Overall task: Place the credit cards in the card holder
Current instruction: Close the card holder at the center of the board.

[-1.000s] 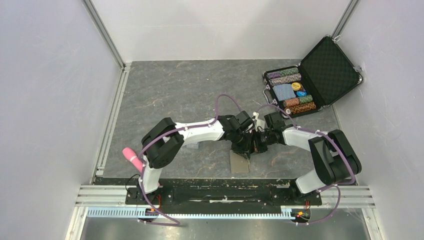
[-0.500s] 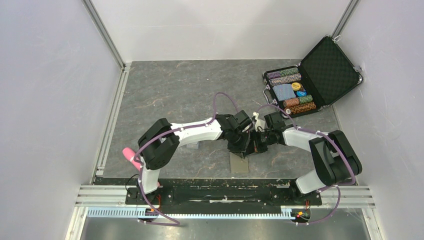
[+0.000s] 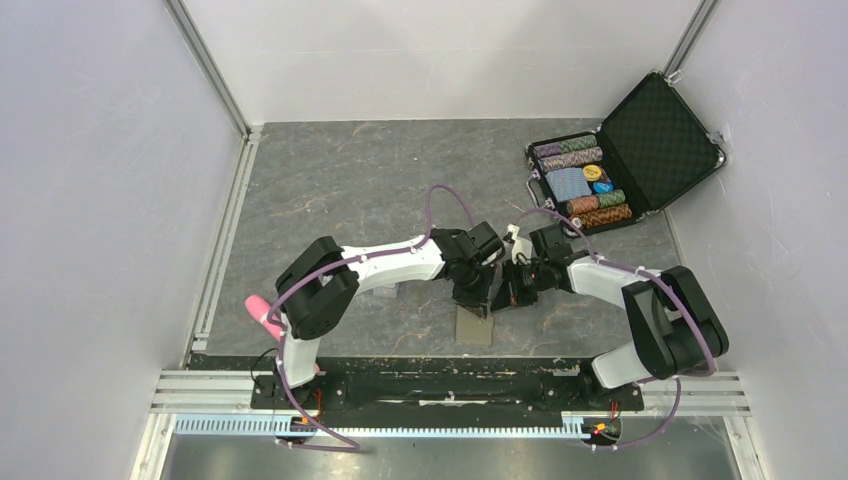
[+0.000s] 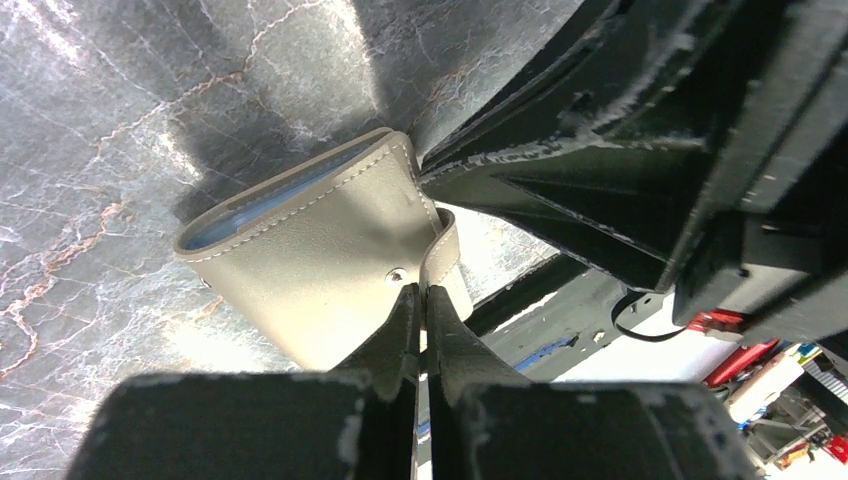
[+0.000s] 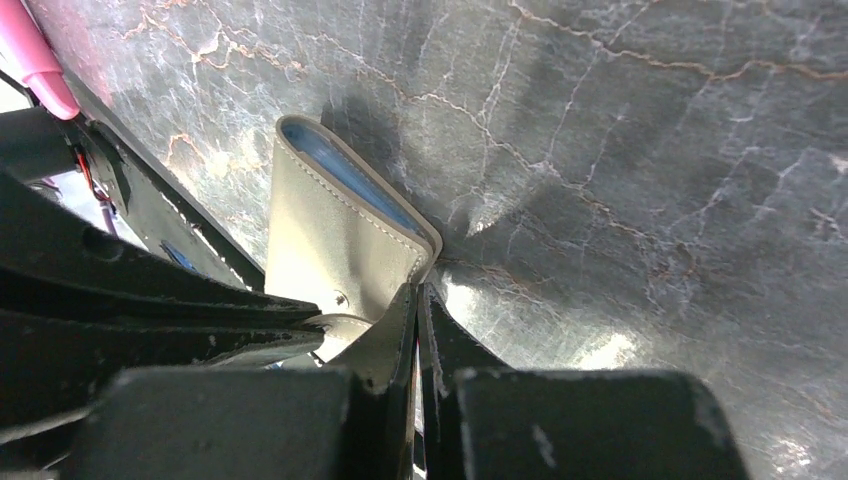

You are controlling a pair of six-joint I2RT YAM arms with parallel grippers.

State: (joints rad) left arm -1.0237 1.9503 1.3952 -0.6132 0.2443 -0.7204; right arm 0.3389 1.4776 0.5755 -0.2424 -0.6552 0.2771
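Observation:
The card holder [image 3: 474, 328] is an olive-tan bifold, folded shut, lying near the table's front edge with pale blue lining showing in its fold [image 5: 345, 170]. My left gripper [image 3: 480, 303] is shut on its snap strap [image 4: 440, 250], beside the round snap [image 4: 398, 273]. Just to its right, my right gripper [image 3: 500, 298] is shut on the holder's corner [image 5: 425, 262]. The two sets of fingers meet over the holder's far end. No credit cards show in any view.
An open black poker-chip case [image 3: 620, 160] stands at the back right. A pink object [image 3: 264, 315] lies by the left arm's base, also seen in the right wrist view [image 5: 35, 60]. A small grey flat thing [image 3: 389, 291] peeks out under the left forearm.
The left jaws have stayed shut on the strap. The left wrist and the holder have shifted slightly to the left.

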